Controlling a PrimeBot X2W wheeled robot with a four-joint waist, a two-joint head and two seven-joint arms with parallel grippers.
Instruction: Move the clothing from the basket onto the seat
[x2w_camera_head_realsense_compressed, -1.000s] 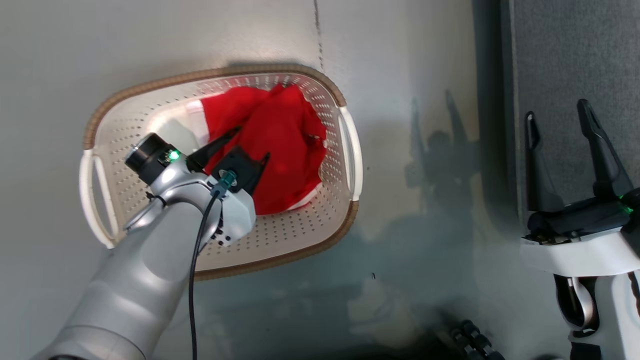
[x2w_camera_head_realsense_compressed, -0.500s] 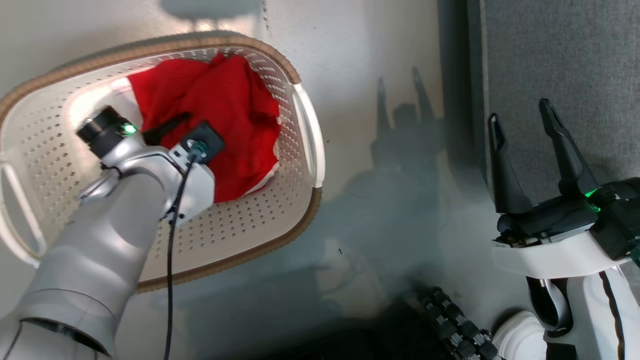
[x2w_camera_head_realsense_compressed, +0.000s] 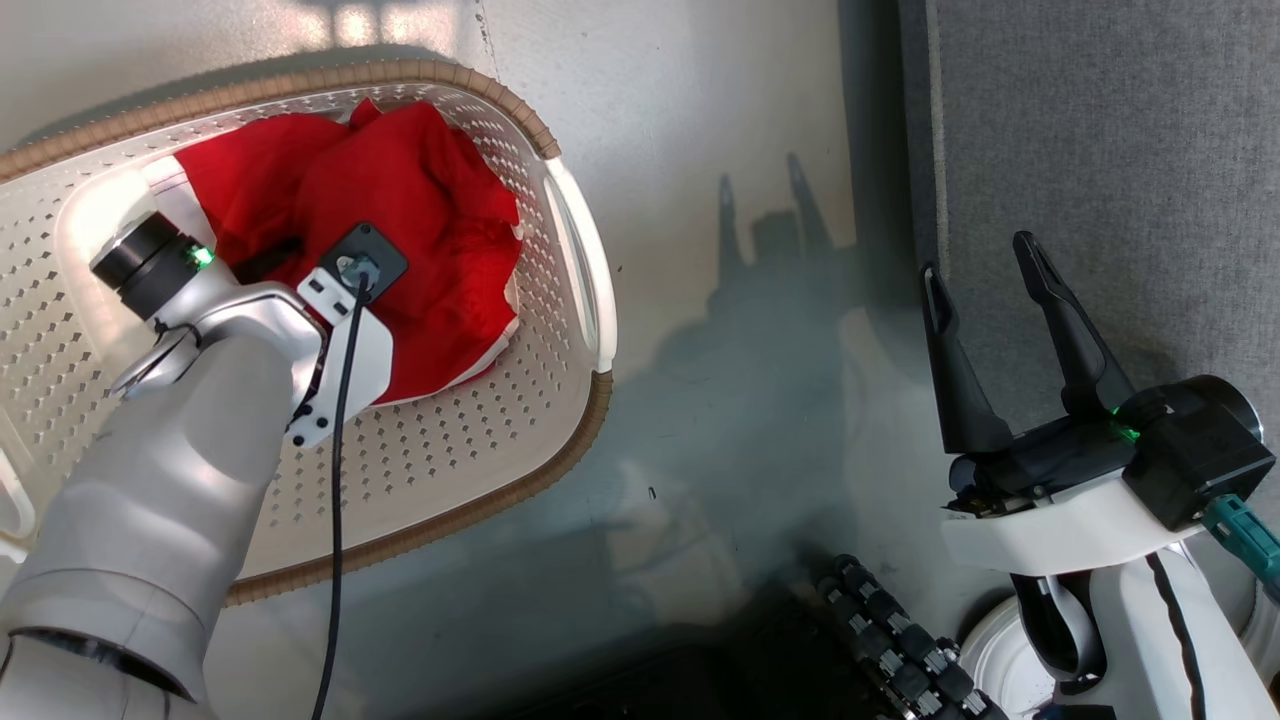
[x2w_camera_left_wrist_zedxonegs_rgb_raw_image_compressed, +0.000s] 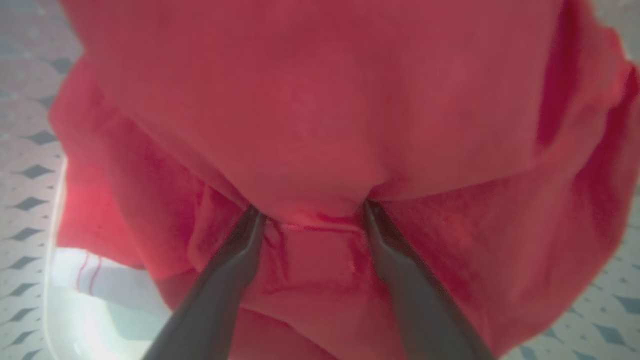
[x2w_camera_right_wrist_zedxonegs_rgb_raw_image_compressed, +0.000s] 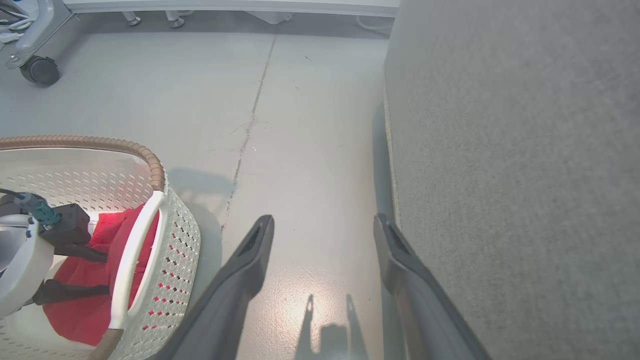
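The clothing (x2w_camera_head_realsense_compressed: 420, 200) is a crumpled bright red heap with a white edge, lying in the cream basket (x2w_camera_head_realsense_compressed: 596, 395) with the brown rim at the left. My left arm reaches down into the basket. In the left wrist view my left gripper (x2w_camera_left_wrist_zedxonegs_rgb_raw_image_compressed: 312, 207) stands open, both fingertips pressed into the red clothing (x2w_camera_left_wrist_zedxonegs_rgb_raw_image_compressed: 320, 100) with a fold bulging between them. My right gripper (x2w_camera_head_realsense_compressed: 978, 258) hangs open and holds nothing, over the floor beside the grey seat (x2w_camera_head_realsense_compressed: 1100, 150). The right wrist view shows the right gripper (x2w_camera_right_wrist_zedxonegs_rgb_raw_image_compressed: 324, 225), the seat (x2w_camera_right_wrist_zedxonegs_rgb_raw_image_compressed: 515, 175), the basket (x2w_camera_right_wrist_zedxonegs_rgb_raw_image_compressed: 155, 172) and the clothing (x2w_camera_right_wrist_zedxonegs_rgb_raw_image_compressed: 80, 310).
Grey floor with a thin crack (x2w_camera_right_wrist_zedxonegs_rgb_raw_image_compressed: 247, 130) lies between the basket and the seat. A caster wheel (x2w_camera_right_wrist_zedxonegs_rgb_raw_image_compressed: 39, 70) and a white furniture base stand at the far end. My base's black ribbed cable chain (x2w_camera_head_realsense_compressed: 890, 630) sits at the bottom.
The head camera has shifted, so the basket sits further left in the picture. My left gripper has sunk deeper into the red clothing, its fingers now under the wrist. Both grippers stay open.
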